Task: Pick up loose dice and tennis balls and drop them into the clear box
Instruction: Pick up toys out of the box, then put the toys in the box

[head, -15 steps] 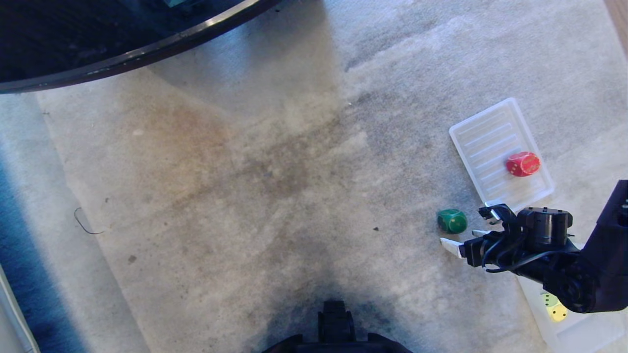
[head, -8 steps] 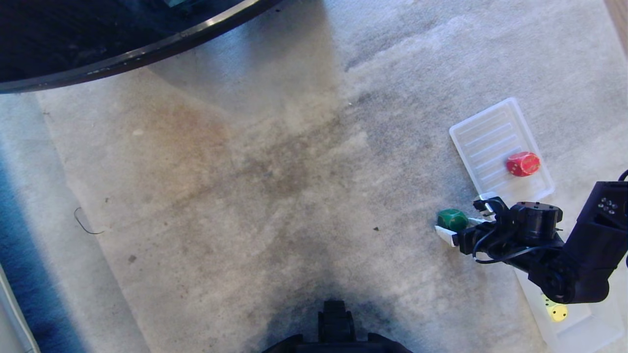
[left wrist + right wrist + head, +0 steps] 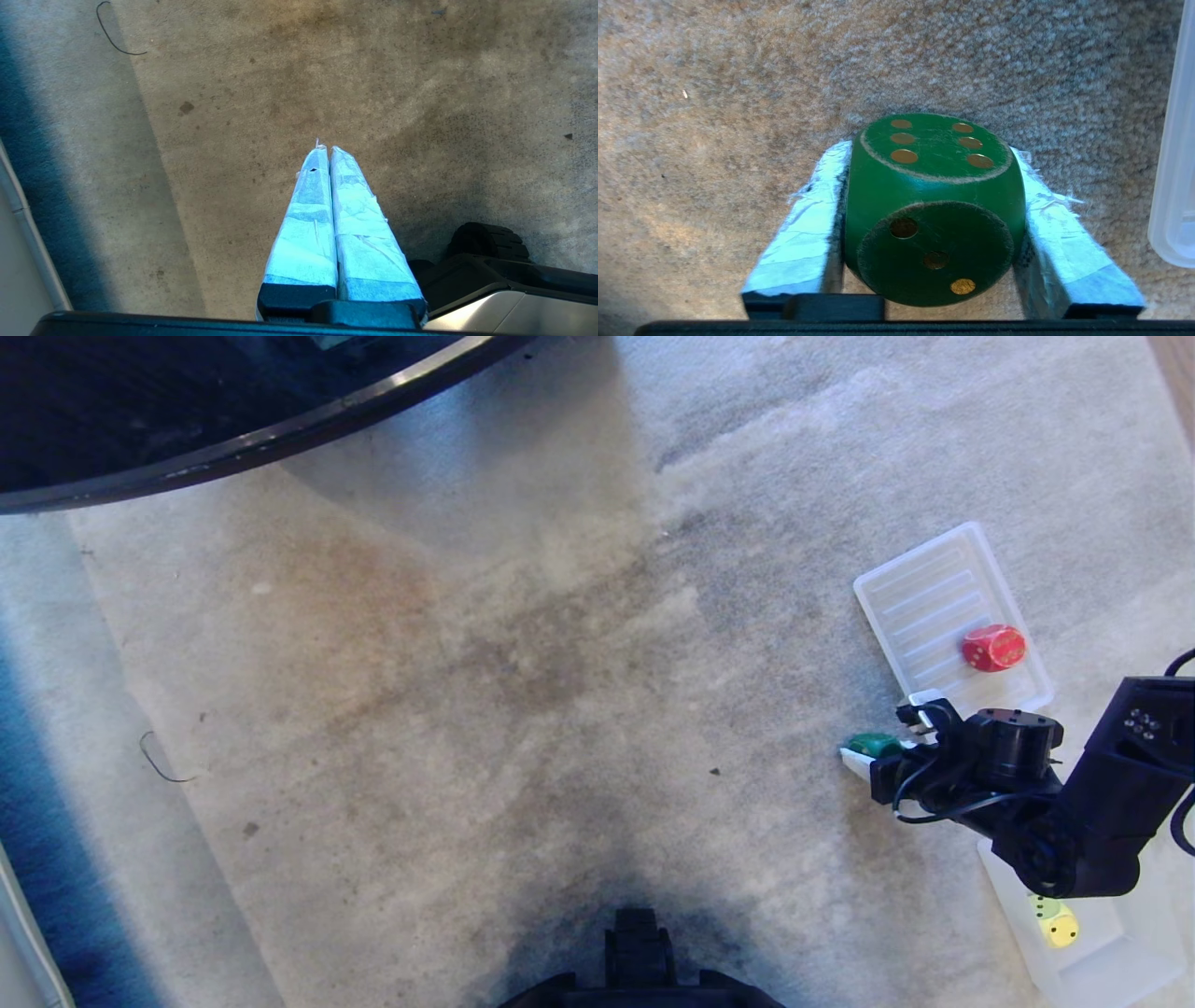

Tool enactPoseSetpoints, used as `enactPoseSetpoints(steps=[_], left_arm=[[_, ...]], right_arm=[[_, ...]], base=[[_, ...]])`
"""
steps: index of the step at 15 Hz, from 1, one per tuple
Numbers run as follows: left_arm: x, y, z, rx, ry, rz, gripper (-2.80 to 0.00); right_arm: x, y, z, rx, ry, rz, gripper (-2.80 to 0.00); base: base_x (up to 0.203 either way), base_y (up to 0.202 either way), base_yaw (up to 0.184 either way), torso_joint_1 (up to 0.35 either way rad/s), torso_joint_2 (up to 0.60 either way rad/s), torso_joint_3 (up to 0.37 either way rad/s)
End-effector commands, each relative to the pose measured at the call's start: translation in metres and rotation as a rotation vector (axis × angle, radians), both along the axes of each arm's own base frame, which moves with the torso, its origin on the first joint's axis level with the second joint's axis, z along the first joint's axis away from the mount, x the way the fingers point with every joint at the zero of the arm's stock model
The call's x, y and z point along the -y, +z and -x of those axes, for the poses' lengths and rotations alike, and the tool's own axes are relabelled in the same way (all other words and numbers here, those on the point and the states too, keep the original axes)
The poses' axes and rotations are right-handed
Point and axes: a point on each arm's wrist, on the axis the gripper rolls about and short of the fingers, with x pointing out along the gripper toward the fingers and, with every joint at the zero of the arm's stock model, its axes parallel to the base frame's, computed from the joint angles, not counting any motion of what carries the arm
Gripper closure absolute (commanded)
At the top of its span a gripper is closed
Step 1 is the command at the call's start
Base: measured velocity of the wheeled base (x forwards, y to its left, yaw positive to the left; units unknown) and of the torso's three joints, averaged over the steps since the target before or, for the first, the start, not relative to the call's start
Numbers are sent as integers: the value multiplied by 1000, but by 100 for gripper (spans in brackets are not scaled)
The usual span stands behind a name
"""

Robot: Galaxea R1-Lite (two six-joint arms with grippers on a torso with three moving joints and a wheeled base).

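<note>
A dark green die (image 3: 875, 744) lies on the carpet, and my right gripper (image 3: 885, 733) is shut on it. Up close the taped fingers (image 3: 808, 233) press both sides of the green die (image 3: 931, 210), which still rests on the carpet. A red die (image 3: 993, 647) sits on the flat ribbed tray (image 3: 920, 593). The clear box (image 3: 1106, 971) stands at the near right, partly under my right arm. It holds a yellow die (image 3: 1062, 929) and a pale yellow-green thing (image 3: 1045, 907) half hidden by the arm. My left gripper (image 3: 325, 148) hangs shut over bare carpet.
A dark round table edge (image 3: 280, 434) crosses the far left. A thin black wire scrap (image 3: 163, 765) lies on the carpet at left. My base (image 3: 639, 961) shows at the near middle. The tray's rim (image 3: 1174, 163) runs close beside the right gripper.
My right gripper came down and in from the near right of the green die until the die lay between its fingers, then closed on it. The red die, tray and box stayed put.
</note>
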Motion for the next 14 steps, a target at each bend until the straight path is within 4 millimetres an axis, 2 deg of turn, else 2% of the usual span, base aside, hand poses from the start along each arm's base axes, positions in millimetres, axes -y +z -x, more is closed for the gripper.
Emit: enactPoseSetpoints(steps=[1,3,7,9,11,14], left_arm=[[0,0,0,0,1,1,0],[0,0,0,0,1,1,0],[0,0,0,0,1,1,0],[0,0,0,0,1,1,0],[0,0,0,0,1,1,0],[0,0,0,0,1,1,0]], right_arm=[[-1,2,1,10,10,8,0],[0,10,8,14,7,5,0],[17,68,45,41,-47,-9,0],[34,94,77,37,-114,-11,0],[44,117,122,25,-182,-13,0],[40,130,195,15,-251,-16,0]], base=[[0,0,0,0,0,0],[0,0,0,0,0,0],[0,0,0,0,0,0],[0,0,0,0,0,0],[0,0,0,0,0,0],[0,0,0,0,0,0]])
